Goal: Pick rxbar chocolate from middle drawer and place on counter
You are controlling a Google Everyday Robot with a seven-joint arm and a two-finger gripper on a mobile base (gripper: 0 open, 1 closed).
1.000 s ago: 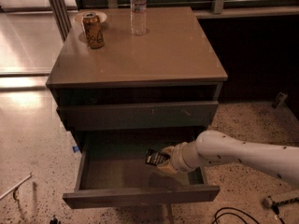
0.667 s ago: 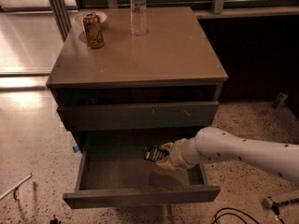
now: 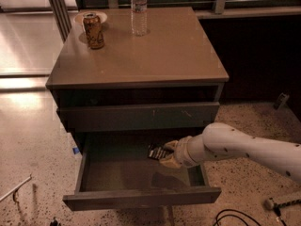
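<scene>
The rxbar chocolate [image 3: 156, 152], a small black bar with white lettering, sits between the pale fingers of my gripper [image 3: 167, 154] inside the open middle drawer [image 3: 141, 197]. The gripper reaches in from the right on a white arm and is shut on the bar's right end, holding it just above the drawer's dark floor. The tan counter [image 3: 155, 51] is the cabinet's top slab, above the drawers.
On the counter stand a soda can [image 3: 93, 30] at the back left, a small white dish [image 3: 102, 17] behind it, and a clear water bottle [image 3: 138, 10] at the back. A shut drawer front [image 3: 136, 117] overhangs the open drawer. Cables [image 3: 235, 218] lie on the speckled floor.
The gripper and the bar have shifted slightly up and toward the back of the drawer together; the bar stays between the fingers.
</scene>
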